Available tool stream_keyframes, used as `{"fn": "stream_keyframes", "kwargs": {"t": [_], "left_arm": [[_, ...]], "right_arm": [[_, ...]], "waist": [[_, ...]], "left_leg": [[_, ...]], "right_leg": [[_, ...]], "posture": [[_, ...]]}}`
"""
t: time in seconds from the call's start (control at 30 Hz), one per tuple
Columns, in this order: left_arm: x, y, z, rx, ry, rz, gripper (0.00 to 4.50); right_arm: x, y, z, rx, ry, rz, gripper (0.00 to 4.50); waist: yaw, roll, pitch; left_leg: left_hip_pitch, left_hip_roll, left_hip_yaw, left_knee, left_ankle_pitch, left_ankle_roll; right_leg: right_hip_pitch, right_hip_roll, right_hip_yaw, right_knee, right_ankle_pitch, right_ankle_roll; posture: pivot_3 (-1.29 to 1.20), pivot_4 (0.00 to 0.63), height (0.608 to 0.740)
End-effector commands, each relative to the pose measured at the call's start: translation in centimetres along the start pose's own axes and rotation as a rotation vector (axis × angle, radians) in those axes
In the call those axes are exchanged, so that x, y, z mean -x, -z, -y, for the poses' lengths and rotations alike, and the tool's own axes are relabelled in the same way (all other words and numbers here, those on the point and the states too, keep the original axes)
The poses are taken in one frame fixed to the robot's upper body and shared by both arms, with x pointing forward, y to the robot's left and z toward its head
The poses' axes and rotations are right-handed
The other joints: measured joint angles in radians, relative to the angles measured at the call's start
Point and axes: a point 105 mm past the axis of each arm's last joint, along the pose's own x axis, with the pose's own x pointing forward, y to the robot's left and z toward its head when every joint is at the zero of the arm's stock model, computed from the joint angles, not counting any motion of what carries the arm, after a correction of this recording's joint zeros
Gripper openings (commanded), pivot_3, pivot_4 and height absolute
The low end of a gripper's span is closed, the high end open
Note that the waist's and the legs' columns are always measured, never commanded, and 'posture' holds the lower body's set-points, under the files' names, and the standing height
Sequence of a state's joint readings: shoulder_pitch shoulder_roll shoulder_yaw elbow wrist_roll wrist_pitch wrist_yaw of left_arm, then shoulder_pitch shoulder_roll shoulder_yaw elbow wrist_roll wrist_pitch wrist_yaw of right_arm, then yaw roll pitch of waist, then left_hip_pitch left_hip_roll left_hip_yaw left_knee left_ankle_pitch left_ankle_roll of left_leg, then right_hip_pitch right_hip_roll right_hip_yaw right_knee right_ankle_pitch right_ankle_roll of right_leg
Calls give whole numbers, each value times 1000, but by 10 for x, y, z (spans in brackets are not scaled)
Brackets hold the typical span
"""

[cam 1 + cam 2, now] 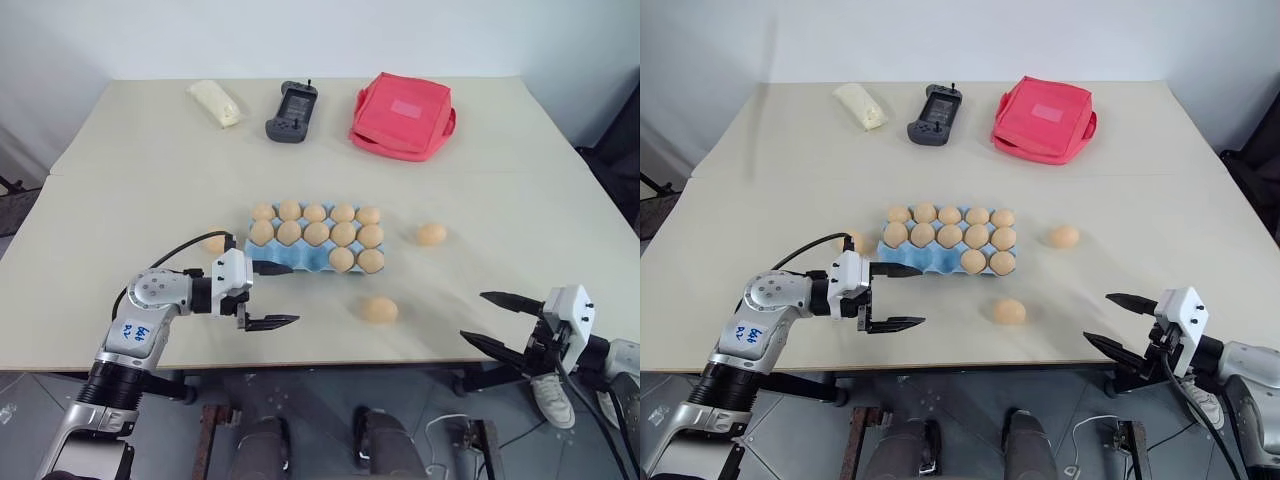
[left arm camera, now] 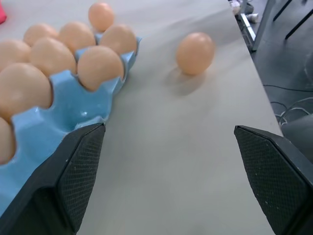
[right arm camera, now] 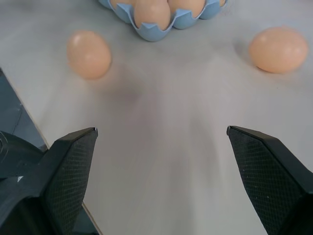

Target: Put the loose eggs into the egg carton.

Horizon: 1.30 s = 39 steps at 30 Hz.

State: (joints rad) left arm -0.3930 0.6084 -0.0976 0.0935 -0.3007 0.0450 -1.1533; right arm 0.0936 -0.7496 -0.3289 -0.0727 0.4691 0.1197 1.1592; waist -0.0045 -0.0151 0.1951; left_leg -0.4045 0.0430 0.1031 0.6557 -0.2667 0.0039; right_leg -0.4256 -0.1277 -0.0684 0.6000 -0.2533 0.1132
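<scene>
Right gripper [image 1: 508, 322] gapes empty over the table near its front edge, left gripper [image 1: 272, 295] equally wide beside the egg carton [image 1: 300, 260]; loose eggs [image 1: 380, 309] ahead could roll off if nudged.

Carton [image 1: 300, 255]: we see it mid-desk [image 1: 120, 180], eggs in most cups.
Loose eggs: one right of carton [image 1: 431, 234], one before it [image 1: 380, 309], one at its left [image 1: 214, 243].
Far edge: packet [image 1: 216, 102], remote [image 1: 292, 111], pouch [image 1: 402, 115], left to right.
</scene>
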Motion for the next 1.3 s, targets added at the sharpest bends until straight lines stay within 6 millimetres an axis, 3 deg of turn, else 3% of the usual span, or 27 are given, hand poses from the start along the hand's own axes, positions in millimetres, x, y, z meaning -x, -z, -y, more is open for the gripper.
{"fn": "stream_keyframes", "kwargs": {"t": [0.03,0.2,0.43,0.53,0.73,0.77,0.93,1.07,1.3], "left_arm": [[6,-5,-4,-35,-14,1,4500],[17,1,-5,-18,-53,-20,4500],[29,3,-3,-10,-94,-31,4500],[34,3,-1,-5,-111,-32,4500],[45,6,-2,11,-171,-41,4500],[49,9,-2,19,-194,-48,4500],[74,24,-2,76,-308,-88,4500],[86,26,0,97,-365,-100,4500],[90,27,4,111,-391,-106,4500]], "right_arm": [[-24,-17,-13,53,-107,56,4460],[-65,-20,-30,51,-222,42,4460],[-100,-19,-39,38,-296,71,4460],[-109,-18,-40,30,-303,81,3868],[-122,-27,-45,51,-330,117,1778],[-125,-32,-47,61,-339,133,1613],[-147,-75,-69,92,-427,257,1613],[-177,-105,-73,111,-422,310,1613],[-226,-123,-63,149,-339,313,1613]], "waist": [[0,0,0],[2,0,0],[3,0,0],[3,0,0],[0,0,0],[0,0,0],[-15,0,0],[-24,0,0],[-23,0,0]], "left_leg": [[0,1,0,1,0,0],[-1,5,0,1,0,-2],[-2,5,1,1,-1,-3],[-2,5,1,1,-1,-3],[-2,5,1,1,-2,-3],[-2,6,1,1,-2,-3],[-1,7,1,0,-2,-4],[-1,8,-1,0,-2,-4],[-1,8,-2,-1,-2,-5]], "right_leg": [[0,1,0,0,0,-1],[-1,4,0,-1,1,-3],[-2,4,0,-1,1,-3],[-2,4,-1,-1,1,-3],[-2,4,-1,0,1,-3],[-3,4,-1,0,1,-3],[-5,4,-1,2,1,-4],[-6,3,-2,4,1,-6],[-7,-4,-13,5,1,-6]], "posture": [[0,150,740],[0,150,740],[0,150,740],[0,150,740],[0,150,740],[0,150,740],[0,150,740],[0,150,740],[0,150,740]]}}
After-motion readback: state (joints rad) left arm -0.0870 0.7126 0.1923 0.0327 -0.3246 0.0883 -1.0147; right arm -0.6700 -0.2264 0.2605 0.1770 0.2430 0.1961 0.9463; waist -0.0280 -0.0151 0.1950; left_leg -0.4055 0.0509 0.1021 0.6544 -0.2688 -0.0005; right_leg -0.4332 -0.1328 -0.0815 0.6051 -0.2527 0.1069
